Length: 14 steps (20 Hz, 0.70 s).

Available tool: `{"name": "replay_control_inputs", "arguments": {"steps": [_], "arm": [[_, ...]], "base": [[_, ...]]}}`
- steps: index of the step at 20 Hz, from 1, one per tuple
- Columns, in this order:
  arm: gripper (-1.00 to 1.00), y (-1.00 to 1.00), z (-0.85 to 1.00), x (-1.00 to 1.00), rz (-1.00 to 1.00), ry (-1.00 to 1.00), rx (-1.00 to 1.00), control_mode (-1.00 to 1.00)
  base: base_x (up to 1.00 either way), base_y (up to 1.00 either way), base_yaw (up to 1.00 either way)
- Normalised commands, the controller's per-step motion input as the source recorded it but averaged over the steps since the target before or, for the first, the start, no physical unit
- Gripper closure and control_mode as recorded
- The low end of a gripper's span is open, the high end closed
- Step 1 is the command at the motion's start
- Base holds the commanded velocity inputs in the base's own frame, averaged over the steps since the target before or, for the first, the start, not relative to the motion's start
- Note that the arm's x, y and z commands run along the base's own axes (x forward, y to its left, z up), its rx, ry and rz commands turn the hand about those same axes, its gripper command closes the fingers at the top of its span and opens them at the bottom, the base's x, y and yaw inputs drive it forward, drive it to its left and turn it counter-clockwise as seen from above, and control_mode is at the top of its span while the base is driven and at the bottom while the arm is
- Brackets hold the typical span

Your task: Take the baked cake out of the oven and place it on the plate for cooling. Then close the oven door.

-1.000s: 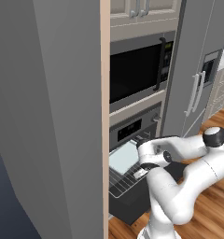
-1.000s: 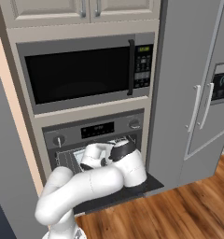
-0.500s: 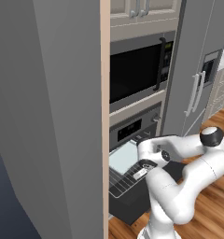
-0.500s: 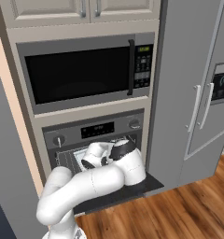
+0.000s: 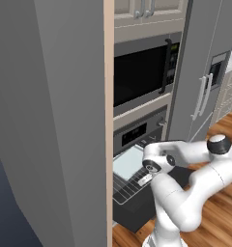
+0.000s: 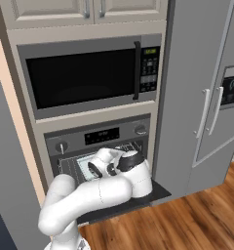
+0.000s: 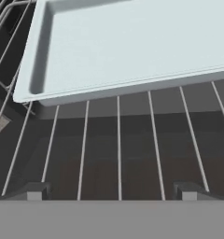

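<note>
The oven (image 6: 102,136) stands open, and its oven door (image 6: 159,189) hangs down flat in front of it. A pale, shallow baking tray (image 7: 132,42) rests on the pulled-out wire rack (image 7: 118,140); the part of the tray that I see is bare. The cake and the plate are out of view. My gripper (image 7: 113,191) hovers low over the rack's front bars, just short of the tray's near rim, open with nothing between its fingers. From the left base camera the tray (image 5: 128,161) lies beside my hand, with the lowered oven door (image 5: 137,214) below.
A black-windowed microwave (image 6: 85,78) sits right above the oven. A tall grey fridge (image 6: 202,97) stands close on the right, and a grey cabinet side (image 5: 50,120) walls off the left. Wooden floor (image 6: 187,224) lies below the door.
The hand has shifted only slightly over the rack. The jaws stay wide open, and the tray and door have not moved.
</note>
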Motion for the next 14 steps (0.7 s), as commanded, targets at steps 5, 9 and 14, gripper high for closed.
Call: {"name": "replay_control_inputs", "arguments": {"steps": [5, 9, 14], "arm": [[-1.0, 0.04, -0.14, 0.0, 0.0, 0.01, -0.02, -1.0], [-1.0, 0.05, -0.17, 0.0, 0.0, 0.0, -0.03, -1.0], [-1.0, 0.03, -0.12, 0.0, 0.0, 0.0, -0.02, -1.0]], "base": [[0.0, 0.0, 0.0], [0.0, 0.0, 0.0], [0.0, 0.0, 0.0]]}}
